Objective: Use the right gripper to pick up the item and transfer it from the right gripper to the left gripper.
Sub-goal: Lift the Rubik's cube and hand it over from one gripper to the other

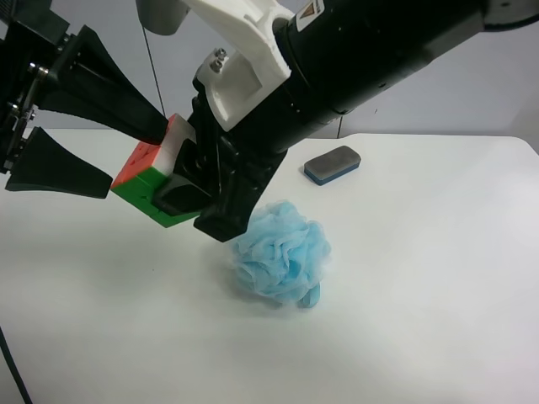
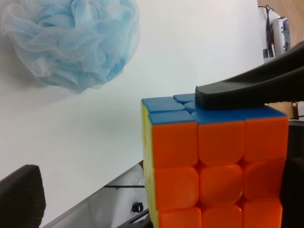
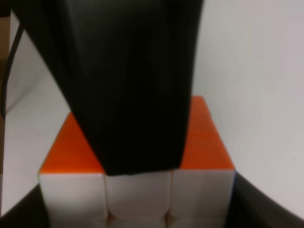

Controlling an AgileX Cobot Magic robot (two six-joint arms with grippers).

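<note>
Right fingers [image 1: 181, 198] are clamped on the cube [image 1: 139, 172]. The right wrist view shows one finger flat across an orange face [image 3: 204, 142]. The cube is up off the tabletop [image 1: 438, 295], and its free side sits between my left fingers [image 1: 63, 164]. Left fingers are spread wide, not gripping. The upper tip is at the cube's top edge; can't tell if it's touching. Blue sponge [image 1: 282, 252] lies just below the right fingers, eraser [image 1: 333, 164] beyond it.

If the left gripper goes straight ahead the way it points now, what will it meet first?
Most likely the cube, its orange face close ahead, held in the right gripper.
</note>
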